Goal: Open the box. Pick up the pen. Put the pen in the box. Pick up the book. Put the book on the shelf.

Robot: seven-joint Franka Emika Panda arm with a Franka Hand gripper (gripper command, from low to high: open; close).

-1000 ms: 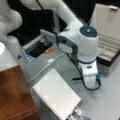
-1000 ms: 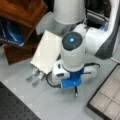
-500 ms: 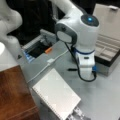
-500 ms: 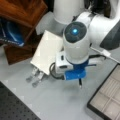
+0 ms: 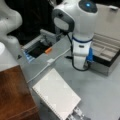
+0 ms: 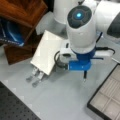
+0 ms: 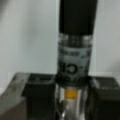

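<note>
In the wrist view my gripper (image 7: 73, 100) is shut on the pen (image 7: 75, 50), a black stick with a clear labelled section, held upright between the dark fingers (image 7: 37, 97). In a front view the pen's thin black tip (image 6: 85, 75) hangs below the blue wrist part, above the table near the box. The box (image 5: 107, 51) stands open, lid up, with its pale compartments (image 6: 108, 96) showing. The white dotted book (image 5: 56, 96) lies flat on the table next to the reddish-brown shelf (image 5: 13, 95); both also show as book (image 6: 46, 55) and shelf (image 6: 22, 12).
A small black bin (image 5: 37, 48) with an orange bit (image 5: 48, 50) stands behind the book. The arm's white base (image 5: 7, 25) rises at a front view's left. Metal fingers (image 6: 35, 76) poke out from under the book's near end. A white cable (image 5: 47, 63) crosses the table.
The arm has risen and drifted a little toward the open box, carrying the pen. Book, box and shelf have not moved.
</note>
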